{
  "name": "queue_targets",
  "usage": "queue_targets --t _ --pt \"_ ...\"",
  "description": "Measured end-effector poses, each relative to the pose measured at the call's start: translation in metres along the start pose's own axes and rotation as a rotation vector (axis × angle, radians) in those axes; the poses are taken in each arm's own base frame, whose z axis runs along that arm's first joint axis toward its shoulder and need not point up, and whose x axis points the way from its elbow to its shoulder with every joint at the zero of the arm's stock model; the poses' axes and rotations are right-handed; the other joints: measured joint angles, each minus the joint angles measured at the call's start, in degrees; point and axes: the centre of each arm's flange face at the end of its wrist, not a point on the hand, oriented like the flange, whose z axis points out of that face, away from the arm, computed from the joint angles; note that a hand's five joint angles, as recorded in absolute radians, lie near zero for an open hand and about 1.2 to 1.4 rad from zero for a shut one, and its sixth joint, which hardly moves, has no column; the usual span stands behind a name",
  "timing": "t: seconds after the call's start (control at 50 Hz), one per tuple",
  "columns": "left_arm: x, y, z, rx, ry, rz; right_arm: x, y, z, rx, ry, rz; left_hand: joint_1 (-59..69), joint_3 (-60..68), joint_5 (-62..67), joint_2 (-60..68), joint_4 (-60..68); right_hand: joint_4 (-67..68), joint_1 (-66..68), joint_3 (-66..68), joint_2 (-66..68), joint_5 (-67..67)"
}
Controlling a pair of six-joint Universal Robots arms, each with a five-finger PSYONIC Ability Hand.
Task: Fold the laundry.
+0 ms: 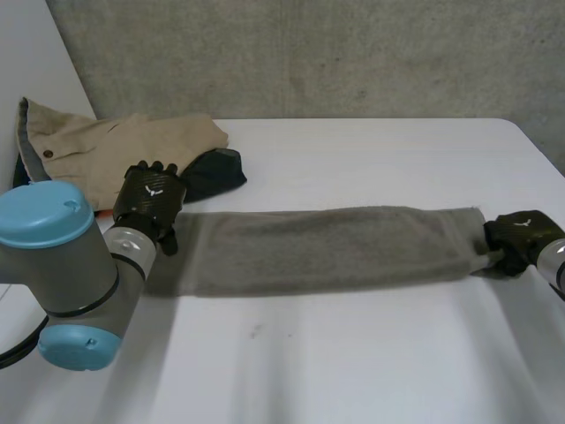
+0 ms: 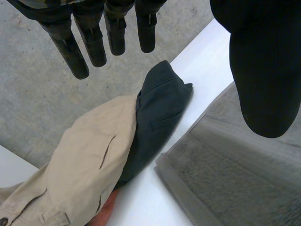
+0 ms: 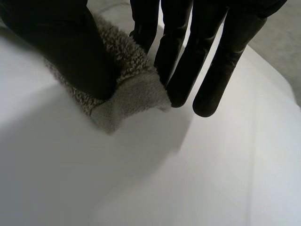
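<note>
On the white surface (image 1: 371,353) the grey towel (image 1: 327,247) lies stretched. The right hand (image 1: 519,237) fingers pinch one end; the left hand (image 1: 152,196) fingers are straight and empty, so a one-sided pull may skew it.

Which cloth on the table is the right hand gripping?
The grey towel, stretched long across the table: the right hand pinches its end. The beige garment and dark garment lie heaped aside.

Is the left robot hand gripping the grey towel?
No: in the left wrist view the left robot hand has straight fingers with nothing between them and the thumb, and the grey towel lies ungrasped below.
</note>
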Motion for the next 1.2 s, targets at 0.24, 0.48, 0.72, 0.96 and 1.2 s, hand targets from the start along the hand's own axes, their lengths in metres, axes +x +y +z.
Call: queue_targets --t 0.24,0.48,0.72,0.96,1.2 --pt "-0.005 -0.006 -0.004 0.012 -0.011 0.000 0.069 0.004 -0.011 -0.056 0.249 -0.166 0.0 0.0 0.0 0.0 0.0 1.2 0.0 1.0 0.2 0.4" --pt "-0.009 -0.009 -0.009 0.018 -0.023 -0.002 0.001 -0.099 -0.034 0.361 0.216 -0.426 0.0 0.0 0.0 0.0 -0.1 1.4 0.5 1.4 0.2 1.0" --pt "-0.015 -0.016 -0.015 0.035 -0.037 -0.006 -0.208 -0.149 -0.104 0.857 -0.362 -0.554 0.0 0.0 0.0 -0.1 -0.1 1.4 0.8 1.5 0.2 1.0" --pt "-0.004 -0.020 -0.018 0.054 -0.006 -0.009 -0.274 -0.118 -0.100 0.778 -0.460 -0.539 0.0 -0.8 -0.7 -0.6 -0.8 -53.4 -43.9 -54.0 -54.0 -51.3" --pt "0.051 -0.048 -0.027 0.158 0.137 -0.054 -0.177 -0.108 -0.088 0.448 -0.258 -0.151 -1.8 -0.8 -0.7 -0.7 -0.8 -53.5 -43.9 -54.7 -54.2 -51.5"
